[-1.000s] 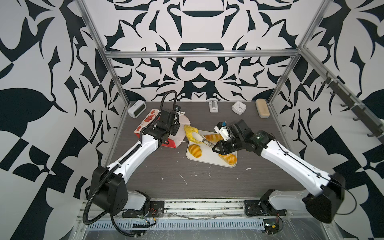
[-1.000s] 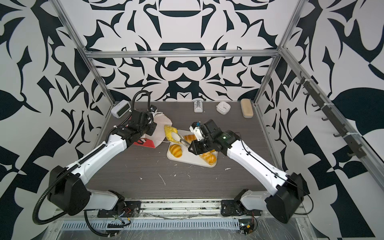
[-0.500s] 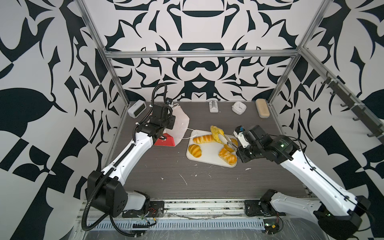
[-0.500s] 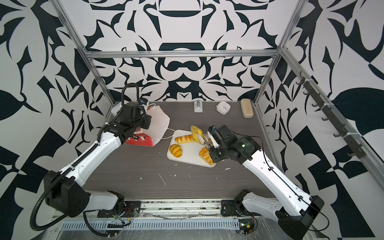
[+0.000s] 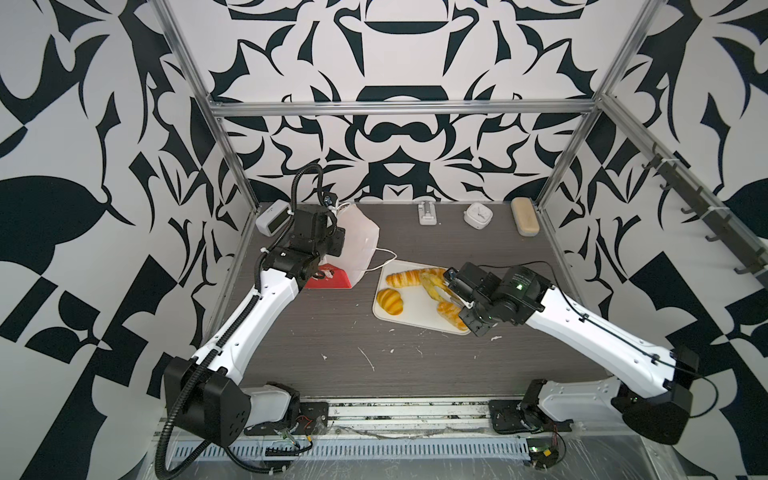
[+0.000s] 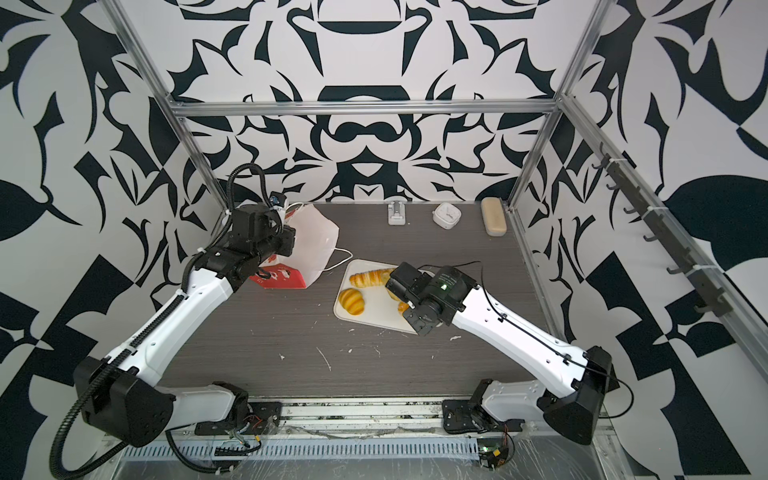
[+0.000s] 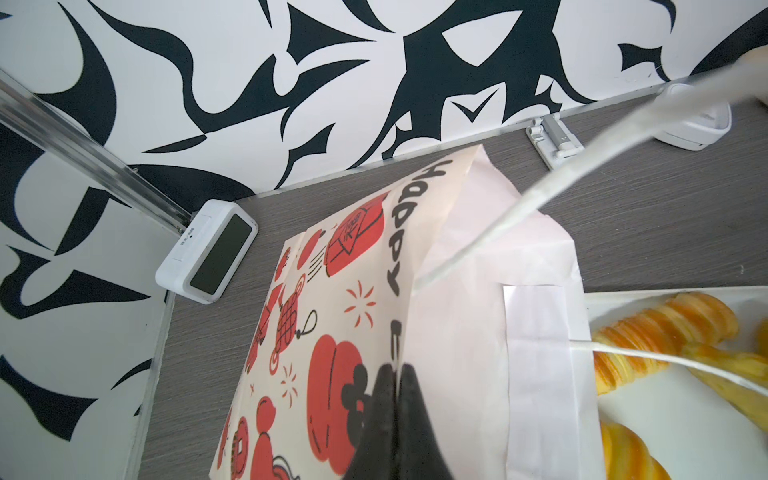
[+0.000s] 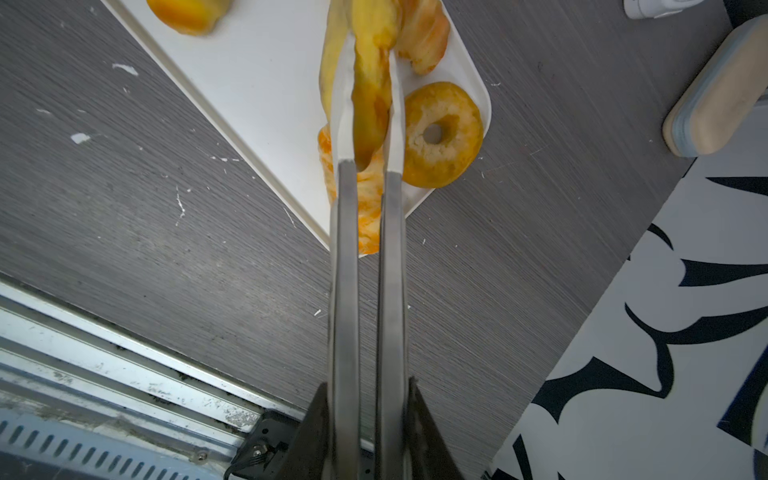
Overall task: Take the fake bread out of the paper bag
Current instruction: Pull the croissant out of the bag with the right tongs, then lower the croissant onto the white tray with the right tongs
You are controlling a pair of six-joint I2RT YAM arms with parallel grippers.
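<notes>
The cream-and-red printed paper gift bag [image 7: 332, 316] carried black lettering reading "Happy", running toward the left gripper [image 7: 394, 374]. A lone "E" stood just beside its tips. A character on a red lantern drawing was unreadable.
</notes>
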